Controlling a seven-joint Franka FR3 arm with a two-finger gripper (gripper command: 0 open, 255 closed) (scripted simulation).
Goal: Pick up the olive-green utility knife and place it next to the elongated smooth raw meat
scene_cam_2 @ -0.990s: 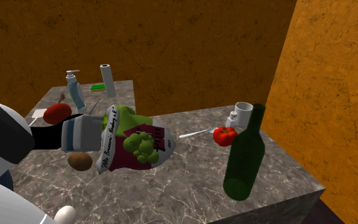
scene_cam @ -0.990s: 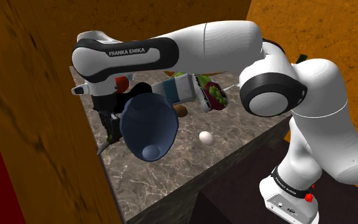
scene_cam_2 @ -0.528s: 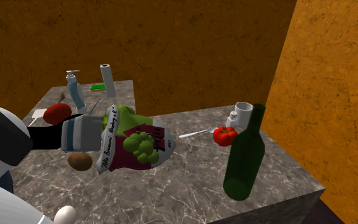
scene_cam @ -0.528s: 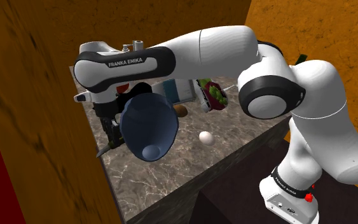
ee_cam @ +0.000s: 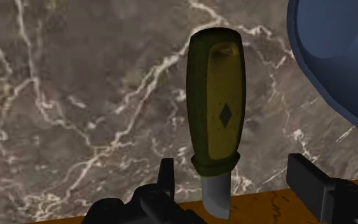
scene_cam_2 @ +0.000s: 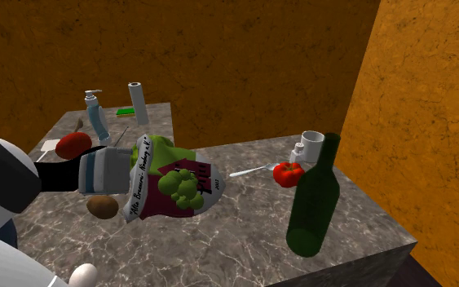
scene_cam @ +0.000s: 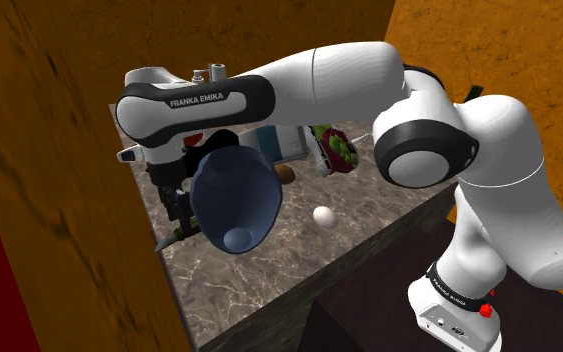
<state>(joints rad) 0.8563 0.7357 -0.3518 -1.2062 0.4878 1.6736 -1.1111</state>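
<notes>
Nearly at the grasp: gripper open over the knife

The step in hand is the pick-up, and it is not yet made. The gripper (ee_cam: 233, 173) hangs low over the counter (ee_cam: 75, 95) with its two fingers (ee_cam: 166, 178) standing well apart, holding nothing. The knife (ee_cam: 215, 108) lies flat on the marble. The blade end of its olive-green and yellow handle sits in the gap between the fingers, with space on both sides, so neither finger touches it. Its short grey blade points toward the wooden wall (scene_cam: 59, 200) at the counter's edge, and the blue bowl (ee_cam: 336, 57) sits just beside the handle.

The next move, as I judge it, calls for a short straight descent, then closing the fingers across the handle's width while keeping clear of the bowl. After that come a lift and a carry across the counter to the meat (scene_cam_2: 74, 144). I take the meat to be the red oval lump near the soap dispenser (scene_cam_2: 95, 114) in the second exterior view. The knife should be set down alongside it, not on it.
</notes>
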